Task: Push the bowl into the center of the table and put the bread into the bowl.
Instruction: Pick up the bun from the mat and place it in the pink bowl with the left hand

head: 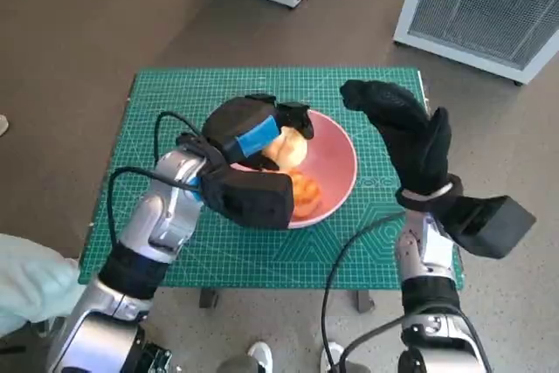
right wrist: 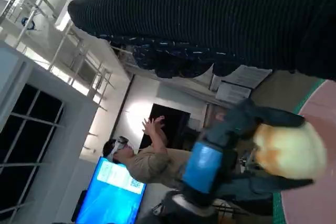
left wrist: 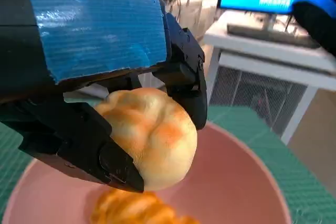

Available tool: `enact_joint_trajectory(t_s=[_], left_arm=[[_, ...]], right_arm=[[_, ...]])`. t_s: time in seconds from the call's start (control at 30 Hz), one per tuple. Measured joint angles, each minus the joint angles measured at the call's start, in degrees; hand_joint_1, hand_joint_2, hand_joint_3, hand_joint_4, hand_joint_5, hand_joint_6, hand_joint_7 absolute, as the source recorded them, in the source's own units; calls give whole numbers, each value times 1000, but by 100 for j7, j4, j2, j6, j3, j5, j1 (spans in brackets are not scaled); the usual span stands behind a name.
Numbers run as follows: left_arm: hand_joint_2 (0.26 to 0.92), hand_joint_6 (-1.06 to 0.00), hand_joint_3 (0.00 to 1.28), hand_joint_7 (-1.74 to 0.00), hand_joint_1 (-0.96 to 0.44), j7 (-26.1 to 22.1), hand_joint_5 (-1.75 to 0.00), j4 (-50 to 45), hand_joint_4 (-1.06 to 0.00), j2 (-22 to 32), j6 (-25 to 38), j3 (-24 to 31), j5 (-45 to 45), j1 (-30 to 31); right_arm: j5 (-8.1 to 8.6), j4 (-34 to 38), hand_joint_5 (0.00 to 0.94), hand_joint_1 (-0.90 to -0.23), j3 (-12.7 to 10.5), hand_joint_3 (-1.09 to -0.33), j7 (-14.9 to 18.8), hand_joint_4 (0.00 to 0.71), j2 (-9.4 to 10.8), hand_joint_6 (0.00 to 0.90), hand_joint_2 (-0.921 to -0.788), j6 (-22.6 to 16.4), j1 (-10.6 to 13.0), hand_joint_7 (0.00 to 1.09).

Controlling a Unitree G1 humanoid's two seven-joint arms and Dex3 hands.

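**Operator:** Report task status.

**Technician:** The pink bowl stands on the green cutting mat that covers the table, about midway between the mat's left and right edges and midway between its far and near edges. Judged from this placement, the push step is complete. The left hand grips a pale round bread roll above the bowl's interior; its fingers are clamped on both sides of the roll. The roll is not yet released, so the placing step remains open. A second orange-brown baked piece already lies on the bowl floor, under the held roll.

**Operator:** State of the right hand?

**Technician:** The right hand is raised above the mat's right edge, just beside the bowl's rim, holding nothing. Its fingers look extended and loosely apart; no contact with the bowl is visible.

**Operator:** Orientation of the roll and bowl?

**Technician:** The roll is nearly round, so no clear long axis can be given. In the left wrist view its browned crust faces the camera. The bowl sits upright with its opening upward. Remaining action, as a judgement: lower the roll and open the fingers.
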Motion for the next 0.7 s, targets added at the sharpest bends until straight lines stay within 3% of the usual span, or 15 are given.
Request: enact_joint_trajectory(t_s=[0.07, 0.1, 0.2, 0.4, 0.7], left_arm=[[867, -365, 139, -622, 25, -148, -522, 96, -361, -51, 15, 23, -163, 3], [843, -332, 118, -433, 13, -245, -334, 103, -267, -67, 54, 35, -231, 8], [824, -275, 91, -190, -44, -651, -109, 79, -133, -101, 291, 59, -490, 23], [824, -261, 62, -70, -166, -983, -13, -164, -67, -67, 550, 113, -669, 125], [856, -252, 45, -33, -190, -1005, 0, -705, -53, 20, 545, 428, -1005, 296]], right_arm=[[-5, -14, 1, -700, 3, -726, -15, 214, 2, -1, -921, 0, 6, 605], [-6, -21, 1, -701, 4, -726, -23, 214, 4, -1, -921, 0, 8, 604], [-8, -37, 1, -702, 7, -725, -39, 214, 11, -1, -921, 0, 10, 603], [-9, -42, 1, -706, 8, -719, -55, 214, 12, -1, -921, 0, 10, 600], [-11, -62, 0, -707, 19, -717, -79, 211, 19, -1, -921, 0, 9, 601]])
